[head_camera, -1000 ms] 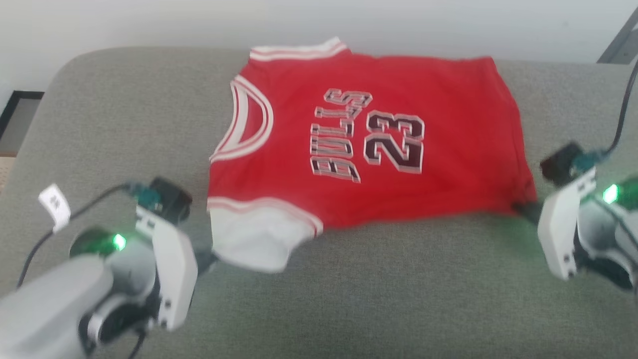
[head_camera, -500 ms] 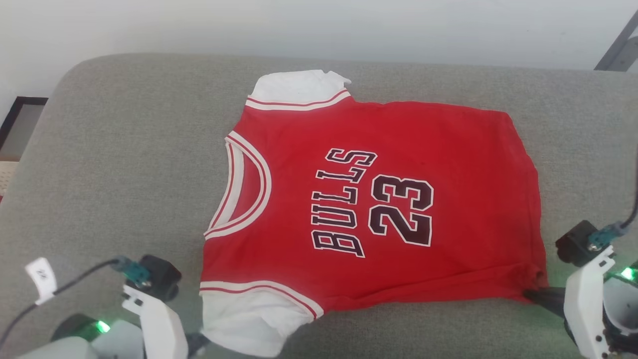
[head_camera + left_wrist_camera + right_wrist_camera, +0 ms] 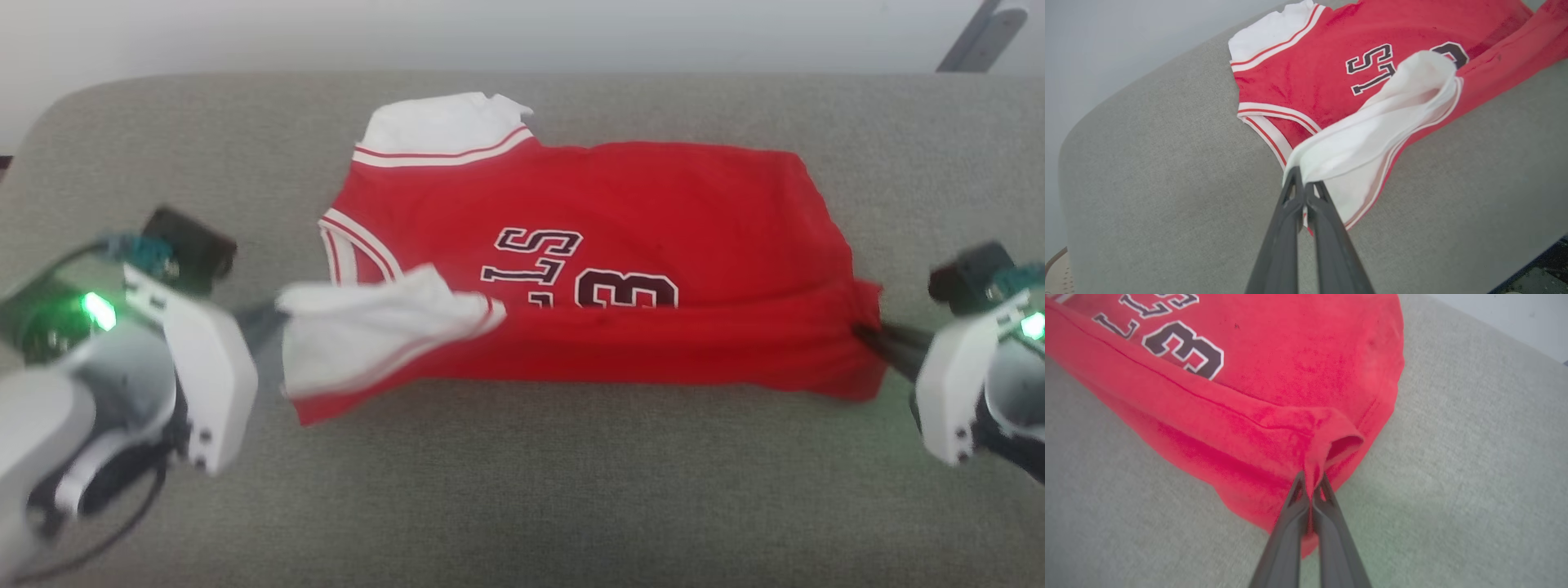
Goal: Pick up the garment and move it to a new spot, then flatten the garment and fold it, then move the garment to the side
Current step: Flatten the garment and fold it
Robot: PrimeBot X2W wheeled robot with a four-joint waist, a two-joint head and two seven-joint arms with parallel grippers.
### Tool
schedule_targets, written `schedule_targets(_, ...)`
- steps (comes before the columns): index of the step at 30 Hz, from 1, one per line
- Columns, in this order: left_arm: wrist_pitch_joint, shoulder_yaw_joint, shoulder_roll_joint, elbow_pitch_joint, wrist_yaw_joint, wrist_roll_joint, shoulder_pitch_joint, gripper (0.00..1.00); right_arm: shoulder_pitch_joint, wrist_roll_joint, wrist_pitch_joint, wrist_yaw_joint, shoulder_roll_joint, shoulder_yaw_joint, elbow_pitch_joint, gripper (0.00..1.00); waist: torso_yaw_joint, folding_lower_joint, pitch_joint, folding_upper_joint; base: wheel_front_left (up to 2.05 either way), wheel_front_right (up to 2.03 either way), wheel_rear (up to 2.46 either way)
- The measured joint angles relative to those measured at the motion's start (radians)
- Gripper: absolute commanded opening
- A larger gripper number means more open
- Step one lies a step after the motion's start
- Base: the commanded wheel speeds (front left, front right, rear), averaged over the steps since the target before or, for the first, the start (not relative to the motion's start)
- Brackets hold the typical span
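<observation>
Two pairs of long dark fingers are each clamped tight on cloth. Our left fingers (image 3: 1293, 196) pinch the edge of the white near sleeve (image 3: 1372, 134), and our right fingers (image 3: 1295, 502) pinch a puckered corner of the red hem (image 3: 1331, 437). Between them the garment (image 3: 653, 196) stretches across the middle of the grey cushion (image 3: 571, 490), neckline toward our left and hem toward our right. Its near long edge is lifted and doubled over onto the chest. On the chest we read black block characters outlined in white: "LS" and, beside it, the top of a "3"; the fold hides the rest of the print. From the right wrist the "3" is plain, with parts of slanted letters at the top edge. The red fabric looks soft and faintly napped, with a stitched seam running along the folded edge. The near sleeve is thin, limp white cloth edged with narrow red-and-white stripes, and so is the far sleeve (image 3: 441, 126), which lies flat. The cushion has a fine woven texture and rounded corners, with a pale wall (image 3: 522, 33) behind it.
</observation>
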Motion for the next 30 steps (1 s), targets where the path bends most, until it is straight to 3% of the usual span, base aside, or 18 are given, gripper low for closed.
schedule_targets(12, -0.021, -0.027, -0.228, 0.465, -0.198, 0.063, -0.164, 0.0, -0.137, -0.137, 0.032, 0.0, 0.188, -0.032, 0.179, 0.0, -0.045, 0.0, 0.085, 0.0, 0.0, 0.0, 0.0)
schedule_targets(22, -0.021, -0.058, -0.358, 0.76, -0.288, 0.035, -0.191, 0.03, -0.224, -0.156, 0.084, 0.0, 0.26, 0.035, 0.291, 0.0, -0.057, 0.0, 0.118, 0.0, 0.0, 0.0, 0.0)
schedule_targets(25, -0.021, -0.059, -0.389, 0.826, -0.306, 0.016, -0.194, 0.31, -0.245, -0.141, 0.099, 0.0, 0.271, 0.053, 0.317, 0.0, -0.058, 0.0001, 0.12, 0.0, 0.0, 0.0, 0.0)
schedule_targets(26, -0.018, -0.06, -0.398, 0.843, -0.314, 0.01, -0.195, 0.44, -0.251, -0.137, 0.1, 0.0, 0.273, 0.058, 0.325, 0.08, -0.057, 0.0, 0.12, 0.0, 0.0, 0.0, 0.0)
schedule_targets(27, -0.012, -0.059, -0.407, 0.859, -0.315, -0.002, -0.197, 0.53, -0.256, -0.134, 0.103, 0.0, 0.276, 0.062, 0.332, 0.22, -0.057, 0.0, 0.119, 0.0, 0.0, 0.0, 0.0)
schedule_targets(28, -0.008, -0.059, -0.413, 0.871, -0.321, -0.015, -0.198, 0.74, -0.262, -0.128, 0.108, 0.0, 0.279, 0.065, 0.339, 0.35, -0.057, 0.0, 0.116, 0.0, 0.0, 0.0, 0.0)
schedule_targets(29, -0.004, -0.06, -0.419, 0.88, -0.322, -0.024, -0.202, 0.81, -0.267, -0.128, 0.109, 0.0, 0.282, 0.067, 0.346, 0.44, -0.056, 0.0, 0.113, 0.0, 0.0, 0.0, 0.0)
schedule_targets(30, -0.001, -0.06, -0.421, 0.886, -0.325, -0.026, -0.209, 1.0, -0.27, -0.122, 0.108, 0.0, 0.285, 0.067, 0.353, 0.69, -0.056, 0.0, 0.11, 0.0, 0.0, 0.0, 0.0)
